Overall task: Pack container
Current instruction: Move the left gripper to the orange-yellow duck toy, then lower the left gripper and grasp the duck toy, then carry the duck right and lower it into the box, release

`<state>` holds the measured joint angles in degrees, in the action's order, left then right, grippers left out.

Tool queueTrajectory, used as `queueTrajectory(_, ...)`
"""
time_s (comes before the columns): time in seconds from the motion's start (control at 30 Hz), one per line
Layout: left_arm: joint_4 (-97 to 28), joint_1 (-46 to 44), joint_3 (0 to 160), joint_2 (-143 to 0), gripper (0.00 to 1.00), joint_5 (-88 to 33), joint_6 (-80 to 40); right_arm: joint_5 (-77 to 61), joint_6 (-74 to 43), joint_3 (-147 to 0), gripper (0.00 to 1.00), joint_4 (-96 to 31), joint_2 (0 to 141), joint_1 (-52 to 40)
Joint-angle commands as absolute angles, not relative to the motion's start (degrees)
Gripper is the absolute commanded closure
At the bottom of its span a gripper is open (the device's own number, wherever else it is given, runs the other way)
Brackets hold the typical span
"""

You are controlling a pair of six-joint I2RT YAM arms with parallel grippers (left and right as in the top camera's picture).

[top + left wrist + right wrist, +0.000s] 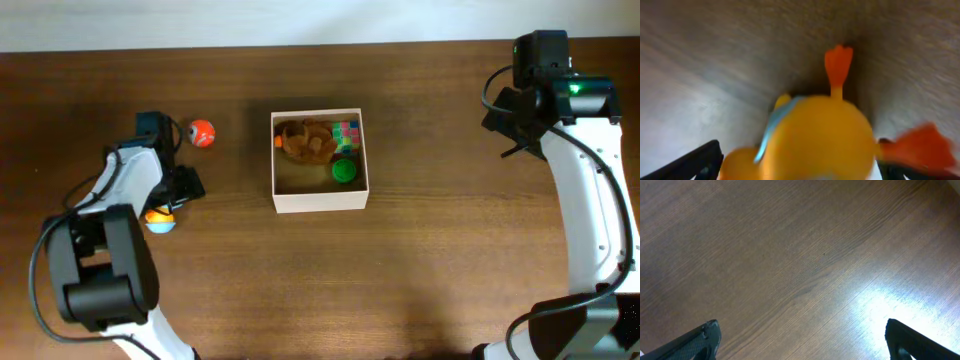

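left wrist | blurred yellow toy (815,140), orange feet, between end effector (797,167) fingers (697,161) | wood table (700,65)

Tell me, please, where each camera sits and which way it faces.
Overhead: fixed above, looking straight down at table, container, left arm, right arm.
Left wrist: on the left arm, facing down, close on a yellow-and-orange toy; left fingers at the bottom corners.
Right wrist: on the right arm, facing down at bare wood; right fingers at the bottom corners.
Shared: overhead and left wrist both show the toy.

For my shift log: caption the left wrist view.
Blurred close-up: yellow-orange toy framed by the left gripper, over the wooden table.
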<state>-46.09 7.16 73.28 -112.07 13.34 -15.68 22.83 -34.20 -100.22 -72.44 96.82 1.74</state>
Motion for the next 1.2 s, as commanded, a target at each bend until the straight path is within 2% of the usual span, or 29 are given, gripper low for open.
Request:
queueTrajectory(0.0, -45.6, 7.3, 74.3, -114.7, 0.01, 12.8, -16.3, 22.9, -33.9, -100.3, 0.01, -72.4, 97.2, 2.0)
queueTrajectory(0.07, -45.6, 7.3, 74.3, -115.5, 0.00, 12.8, -16.3, 22.9, -33.9, -100.3, 0.01, -72.4, 97.2, 2.0)
queueTrajectory(0.13, -45.6, 7.3, 74.3, -116.0, 0.07, 12.8, -16.3, 22.9, -33.9, -100.3, 0.01, -72.4, 97.2, 2.0)
queueTrajectory(0.23, -45.6, 7.3, 74.3, -116.1, 0.42, 12.1, -16.3, 22.9, -33.9, -100.3, 0.01, -72.4, 97.2, 2.0)
queueTrajectory(0.43, -45.6, 7.3, 74.3, -116.1, 0.76, 7.4, -16.3, 22.9, -33.9, -100.3, 0.01, -72.4, 97.2, 2.0)
queueTrajectory(0.57, -45.8, 7.3, 74.7, -116.1, 0.82, 3.5, -16.3, 22.9, -33.9, -100.3, 0.01, -72.4, 97.2, 2.0)
queueTrajectory(0.83, -52.3, 7.3, 81.0, -116.1, 0.82, -6.5, -16.0, 22.9, -33.9, -100.3, 0.01, -72.4, 97.2, 2.0)
queueTrajectory(1.17, -66.4, 5.6, 99.2, -116.0, 0.82, -21.9, -3.2, 22.9, -33.9, -100.3, 0.01, -72.4, 97.2, 2.0)
